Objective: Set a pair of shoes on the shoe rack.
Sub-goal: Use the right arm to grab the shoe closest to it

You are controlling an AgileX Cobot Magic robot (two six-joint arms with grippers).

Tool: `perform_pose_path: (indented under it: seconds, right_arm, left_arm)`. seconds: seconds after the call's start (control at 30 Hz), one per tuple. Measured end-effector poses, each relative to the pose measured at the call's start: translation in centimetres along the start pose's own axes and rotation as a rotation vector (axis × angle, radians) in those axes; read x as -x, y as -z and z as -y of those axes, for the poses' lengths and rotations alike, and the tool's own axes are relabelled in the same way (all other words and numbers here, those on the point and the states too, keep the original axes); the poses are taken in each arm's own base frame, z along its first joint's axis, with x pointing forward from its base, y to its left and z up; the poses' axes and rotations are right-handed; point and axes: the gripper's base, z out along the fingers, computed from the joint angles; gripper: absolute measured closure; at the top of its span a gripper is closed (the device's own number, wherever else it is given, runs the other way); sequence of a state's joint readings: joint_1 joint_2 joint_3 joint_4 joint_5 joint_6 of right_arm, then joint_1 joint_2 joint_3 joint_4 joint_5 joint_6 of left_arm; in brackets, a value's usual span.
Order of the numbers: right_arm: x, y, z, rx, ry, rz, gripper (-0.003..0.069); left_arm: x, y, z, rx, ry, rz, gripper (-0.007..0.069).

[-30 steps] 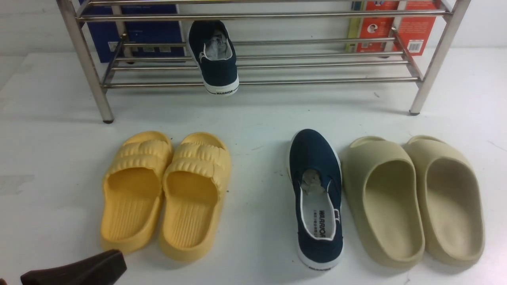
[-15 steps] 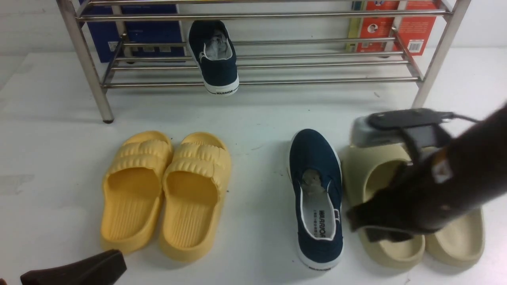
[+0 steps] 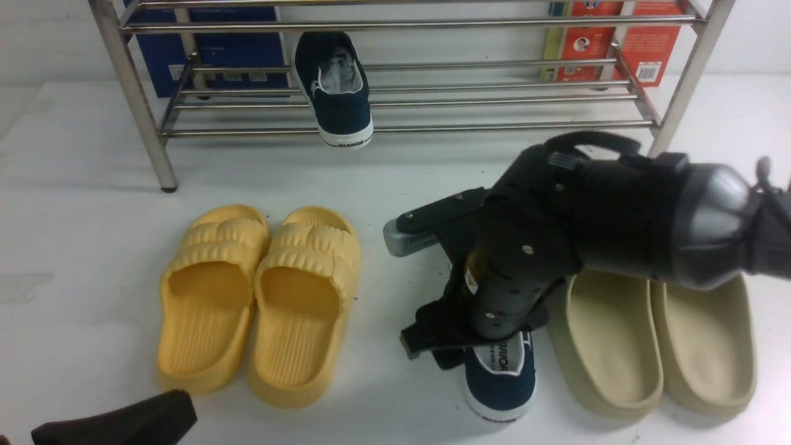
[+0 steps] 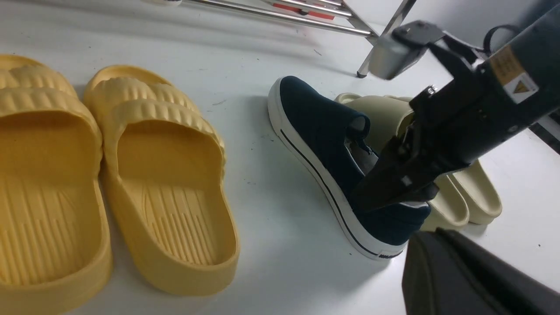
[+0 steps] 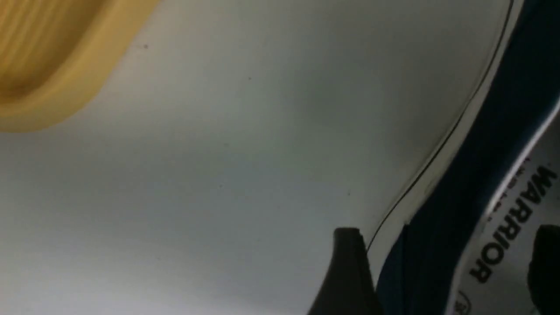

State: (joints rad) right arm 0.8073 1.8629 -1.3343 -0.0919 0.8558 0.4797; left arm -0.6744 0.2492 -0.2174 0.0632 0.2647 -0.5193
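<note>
**Q:** Describe the work surface and room.
**A:** The table point(image 3: 395, 179) is white and matte, with small dark specks and scuffs. A pale wall closes the far side. A blue box point(image 3: 216, 49) and a red box point(image 3: 618, 43) stand behind the rack point(image 3: 494, 125), which is at the far edge of the table.

**Q:** Locate the task items.
**A:** Shoe A point(image 3: 334, 86) lies on the rack's lower tier, left of centre. Its toe points to the rear and its heel hangs over the front tube. Shoe B point(image 3: 500, 377) rests on the table between the yellow slides point(image 3: 259, 303) and the beige slides point(image 3: 655, 346), just beside the nearer beige one. Its toe points toward the rack.

**Q:** Report the right gripper point(image 5: 446, 232).
**A:** It points down at the heel half of shoe B with its jaws apart. One finger point(image 5: 350, 271) stands outside the side wall that faces the yellow slides, next to the white sole. The other finger point(image 5: 544, 267) is over the printed insole. Whether either finger touches the shoe cannot be told.

**Q:** Report the left gripper point(image 3: 123, 423).
**A:** It is raised at the near left corner of the table, near the heels of the yellow slides. Its jaws are together and it holds nothing.
</note>
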Motion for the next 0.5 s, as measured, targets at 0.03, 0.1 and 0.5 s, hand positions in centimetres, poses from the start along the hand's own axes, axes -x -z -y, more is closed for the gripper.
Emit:
perform_pose_path:
  seconds: [0.03,0.1,0.5]
  right_arm:
    - [0.0,-0.5,0.1,-0.007,-0.003,-0.011,0.0144]
    - [0.0,-1.2,0.2,-0.014,-0.005,-0.026,0.0166]
    - [0.0,-2.6,-0.2,0.023,-0.056,-0.065,0.0606]
  left_arm:
    - [0.0,0.0,0.0,0.000,0.000,0.000,0.0620]
    - [0.0,0.0,0.0,0.000,0.000,0.000,0.0618]
    - [0.0,0.0,0.0,0.000,0.000,0.000,0.0610]
